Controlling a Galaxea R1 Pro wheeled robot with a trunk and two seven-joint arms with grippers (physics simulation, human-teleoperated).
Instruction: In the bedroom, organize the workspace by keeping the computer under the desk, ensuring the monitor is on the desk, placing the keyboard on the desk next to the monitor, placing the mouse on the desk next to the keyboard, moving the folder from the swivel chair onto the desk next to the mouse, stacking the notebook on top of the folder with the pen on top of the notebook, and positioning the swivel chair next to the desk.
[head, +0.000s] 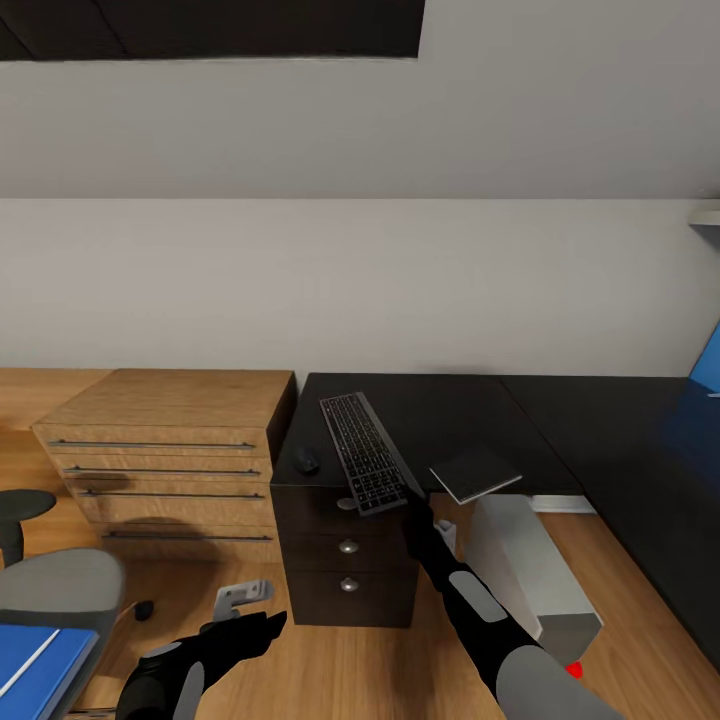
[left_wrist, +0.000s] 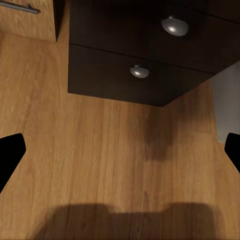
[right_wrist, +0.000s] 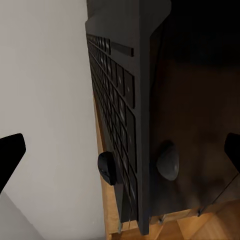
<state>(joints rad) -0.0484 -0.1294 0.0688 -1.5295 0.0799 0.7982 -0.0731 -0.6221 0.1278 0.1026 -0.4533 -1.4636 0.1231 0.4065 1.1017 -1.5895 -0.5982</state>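
1. Two arms show in the head view; items follow from left to right.
2. Swivel chair stands at the lower left on the wood floor, with the blue folder lying flat on its grey seat.
3. Light wooden cabinet stands beside the desk's left end, against the wall.
4. Left gripper hangs low over the floor in front of the black drawers — its fingers are spread wide apart and hold nothing.
5. Mouse rests on the desk, near the left edge of the black top and just left of the keyboard.
6. Keyboard is tilted, its near end raised off the desk top and overhanging the front edge.
7. Right gripper sits at the keyboard's near end; whether it actually grips the keyboard cannot be told, though in the right wrist view the two fingertips stand far apart.
8. Notebook — grey, flat — lies at the desk's front edge, just right of the right gripper.
9. Computer stands on the floor under the desk, a red dot at its near end.
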